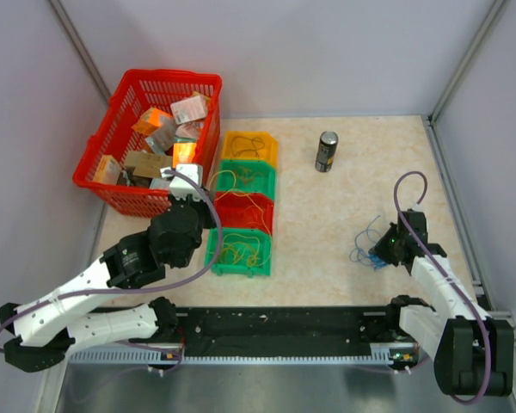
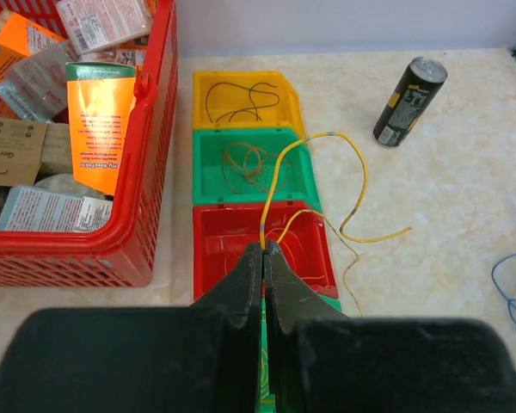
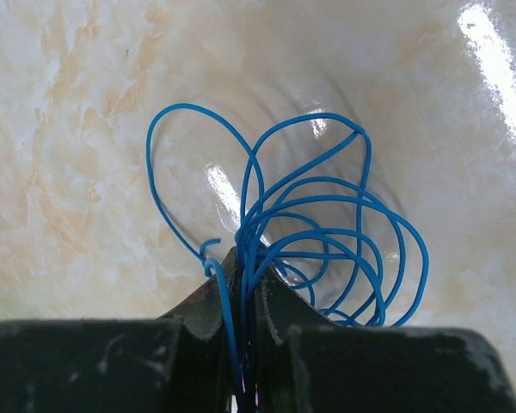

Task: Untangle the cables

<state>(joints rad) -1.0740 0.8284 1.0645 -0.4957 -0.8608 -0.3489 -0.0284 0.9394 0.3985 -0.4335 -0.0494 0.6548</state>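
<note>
At the red bin (image 2: pixel 213 251), left pincer (image 2: pixel 265 249) clamping yellow cable (image 2: pixel 327 135), right pincer (image 3: pixel 245 258) (apart) clamping blue cable (image 3: pixel 189 106).

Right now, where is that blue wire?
In the top view the blue cable is on the right side of the table, pinched in the right gripper. The dark can stands farther back, to its left.

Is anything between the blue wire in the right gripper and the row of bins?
Nothing solid: bare tabletop lies between the blue wire and the bins. The can stands farther back, off that line. The left gripper holds a yellow wire looping out on that side.
</note>
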